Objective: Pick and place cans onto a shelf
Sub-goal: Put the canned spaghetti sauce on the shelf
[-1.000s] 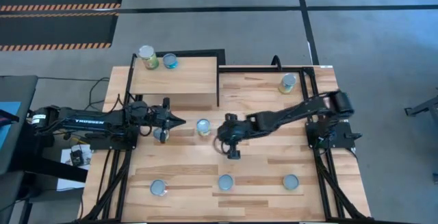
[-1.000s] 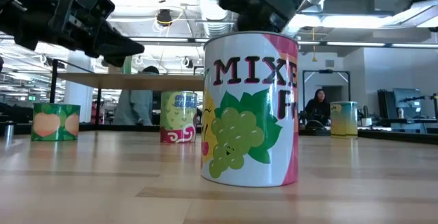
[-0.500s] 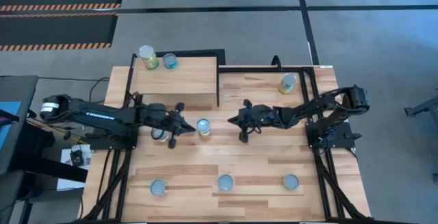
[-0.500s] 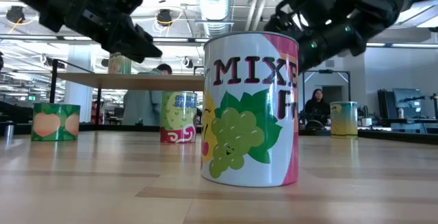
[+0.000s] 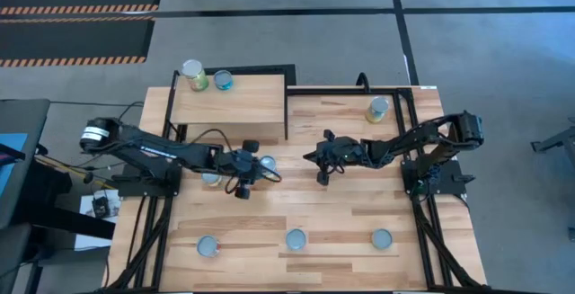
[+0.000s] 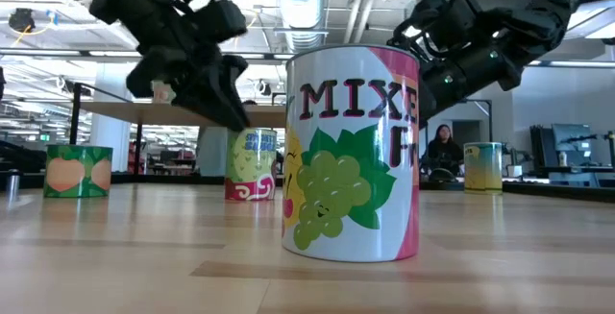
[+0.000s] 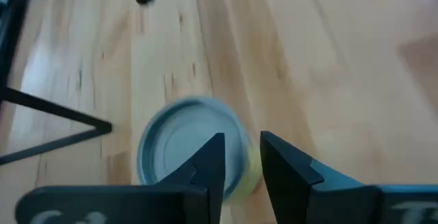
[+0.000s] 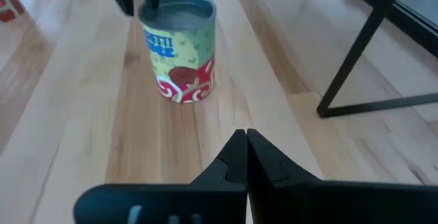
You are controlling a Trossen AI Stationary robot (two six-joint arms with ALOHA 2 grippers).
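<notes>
A can with a silvery top and a yellow-green, red-footed label stands upright on the table's middle. My left gripper hangs slanting down just over it, fingers a little apart; I see no touch. My right gripper is shut and empty, to the can's right. The shelf at the far left carries two cans near its far edge.
Three cans stand in a row along the near edge. The middle one looms large in the low view. One can stands far right. Another shows partly under my left arm.
My left gripper has travelled toward the table's right edge to the middle can and tipped steeply downward. Its fingers, a shut point before, now stand apart. My right gripper, still shut, has drawn back toward the right and far edges, then held still.
</notes>
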